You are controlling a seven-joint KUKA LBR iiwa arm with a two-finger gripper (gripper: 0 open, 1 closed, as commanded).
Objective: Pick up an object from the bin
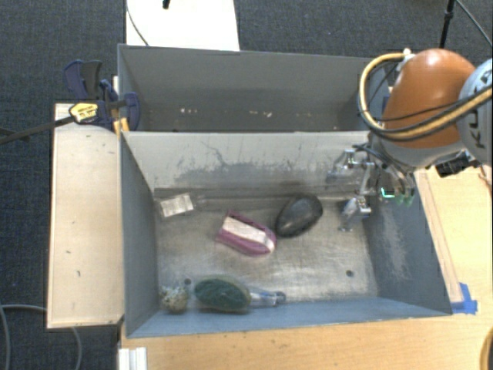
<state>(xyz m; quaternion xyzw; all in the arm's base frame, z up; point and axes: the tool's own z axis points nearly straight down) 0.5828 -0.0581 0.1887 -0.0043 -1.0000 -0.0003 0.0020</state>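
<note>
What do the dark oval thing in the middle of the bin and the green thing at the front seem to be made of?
The dark oval thing looks like hard plastic or polished stone: its smooth top carries a faint sheen. The green thing looks soft and fuzzy, perhaps bristles or sponge, with a matt surface and a clear, probably plastic, handle.

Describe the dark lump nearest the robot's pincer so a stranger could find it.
Start at the grey metal bin and look at its floor near the back wall. There, just left of the pincer, lies a smooth dark grey oval lump; its pink-and-white neighbour is paler and blockier.
</note>
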